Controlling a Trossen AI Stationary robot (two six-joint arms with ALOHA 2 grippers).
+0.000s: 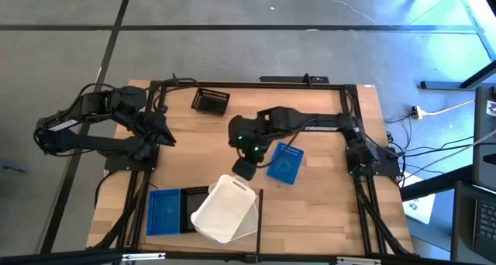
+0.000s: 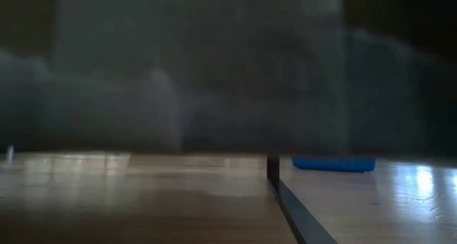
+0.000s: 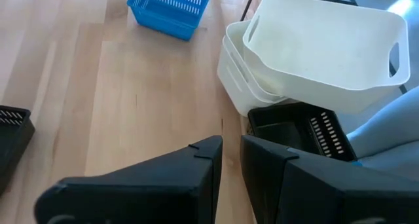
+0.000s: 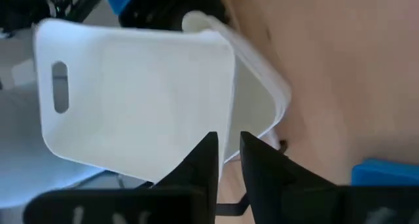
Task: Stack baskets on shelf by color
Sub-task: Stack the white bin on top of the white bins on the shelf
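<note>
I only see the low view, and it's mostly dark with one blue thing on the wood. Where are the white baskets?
Observer: The white baskets are nested in one pile near the front edge of the shelf. The top one sits tilted.
Operator: Is an arm near them?
Observer: Yes, the right gripper hangs just at the pile's far side. The left gripper waits off to the left.
Operator: Any black ones?
Observer: One black basket stands alone at the far edge. A second black basket is tucked against the white pile.
</note>
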